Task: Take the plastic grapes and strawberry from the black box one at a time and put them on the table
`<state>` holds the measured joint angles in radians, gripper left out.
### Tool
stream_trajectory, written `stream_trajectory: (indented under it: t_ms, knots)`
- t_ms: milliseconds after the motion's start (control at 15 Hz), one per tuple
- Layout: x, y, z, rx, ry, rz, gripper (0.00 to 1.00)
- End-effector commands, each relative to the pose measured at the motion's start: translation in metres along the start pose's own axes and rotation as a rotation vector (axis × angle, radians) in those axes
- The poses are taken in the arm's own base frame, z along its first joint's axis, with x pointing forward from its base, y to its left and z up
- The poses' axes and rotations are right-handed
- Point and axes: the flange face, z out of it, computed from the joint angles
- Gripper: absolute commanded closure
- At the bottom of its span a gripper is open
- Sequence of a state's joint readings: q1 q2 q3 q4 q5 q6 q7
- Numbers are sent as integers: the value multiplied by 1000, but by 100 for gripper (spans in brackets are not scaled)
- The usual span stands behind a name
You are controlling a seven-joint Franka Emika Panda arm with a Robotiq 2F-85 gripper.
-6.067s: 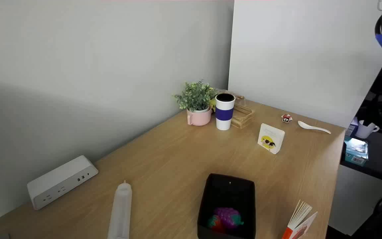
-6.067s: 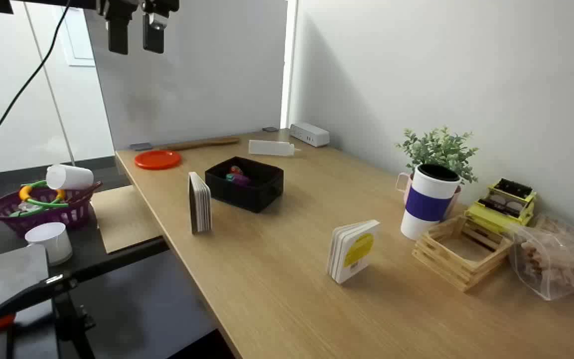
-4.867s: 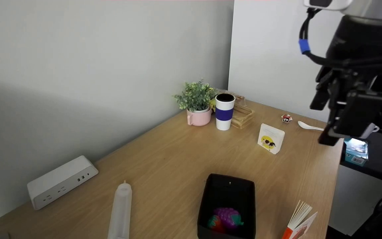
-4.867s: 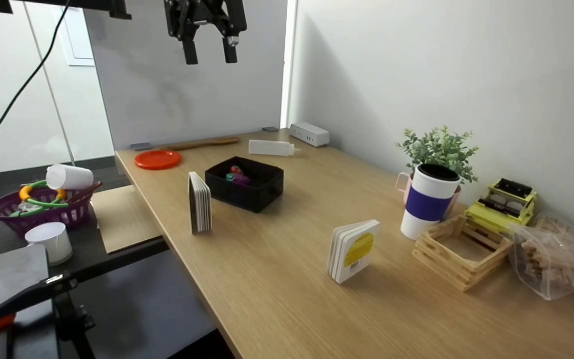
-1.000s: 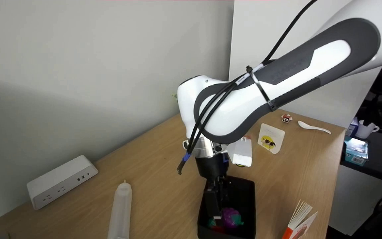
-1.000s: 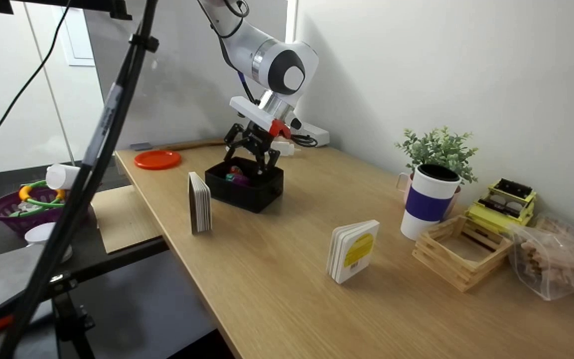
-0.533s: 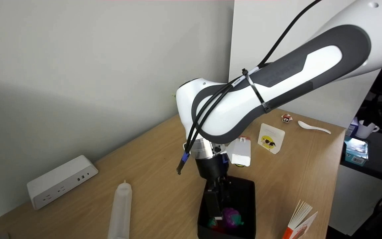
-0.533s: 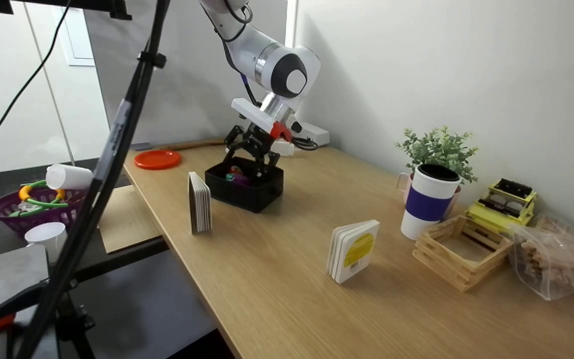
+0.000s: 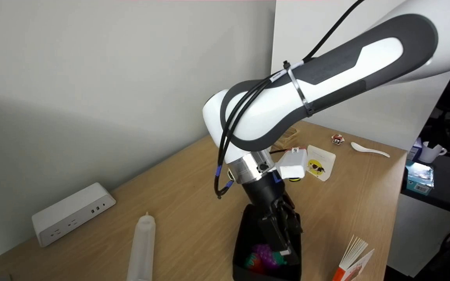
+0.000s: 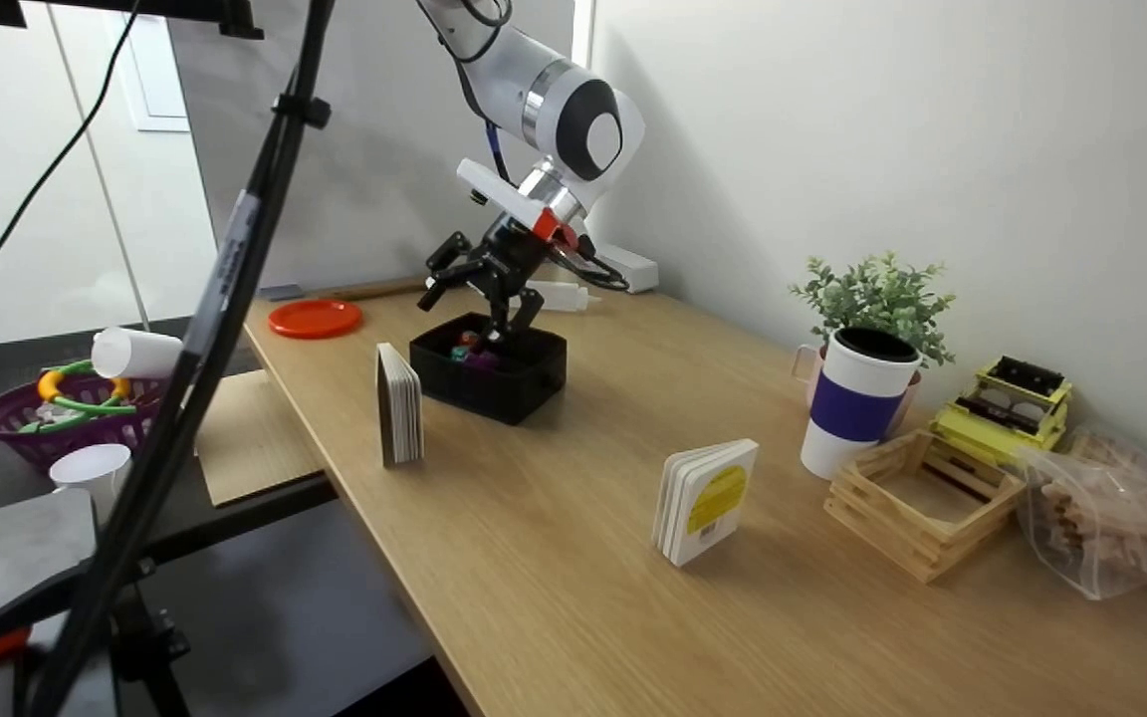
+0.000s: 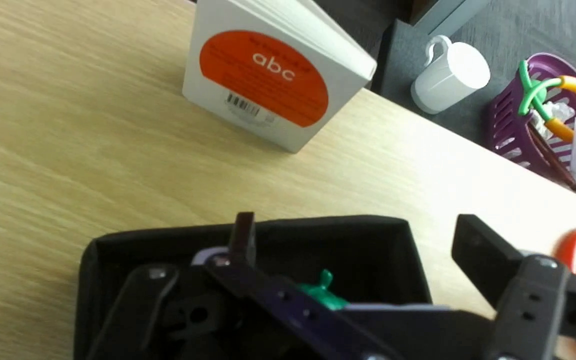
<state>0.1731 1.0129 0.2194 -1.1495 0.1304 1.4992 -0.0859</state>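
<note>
The black box (image 9: 244, 272) stands on the light-brown wooden table (image 9: 193, 195); it also shows in an exterior view (image 10: 474, 393) and the wrist view (image 11: 328, 222). Inside lie the purple grapes (image 9: 264, 254) and the red strawberry (image 9: 253, 262), side by side; the grapes (image 10: 481, 358) and strawberry (image 10: 470, 340) also show here. In the wrist view only a green leafy part (image 11: 324, 295) of a fruit shows. My gripper (image 9: 293, 244) is open, empty and tilted over the box. In the wrist view its fingers (image 11: 360, 245) are wide apart, one over the box, one beyond its edge.
An upright "abc" book (image 11: 268, 80) stands beside the box near the table edge. A red plate (image 10: 315, 319) and a clear bottle (image 9: 143, 246) lie nearby. A cow booklet (image 9: 320, 162), a tumbler (image 10: 857, 398) and a wooden crate (image 10: 922, 508) stand farther off.
The arm came from the side to over the box. In the last half second my gripper tilted and shifted across the box, uncovering the strawberry. The fruits have not moved.
</note>
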Motion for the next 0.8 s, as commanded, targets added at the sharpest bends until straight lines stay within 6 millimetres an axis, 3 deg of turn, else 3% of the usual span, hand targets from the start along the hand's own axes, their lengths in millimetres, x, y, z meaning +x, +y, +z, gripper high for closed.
stream_trajectory:
  t_ms: [0,333,733]
  knots:
    - [-1,-2,-2,0,-9,0,0]
    - [0,-7,-4,-18,8,13,0]
    - [20,-5,18,-27,104,43,0]
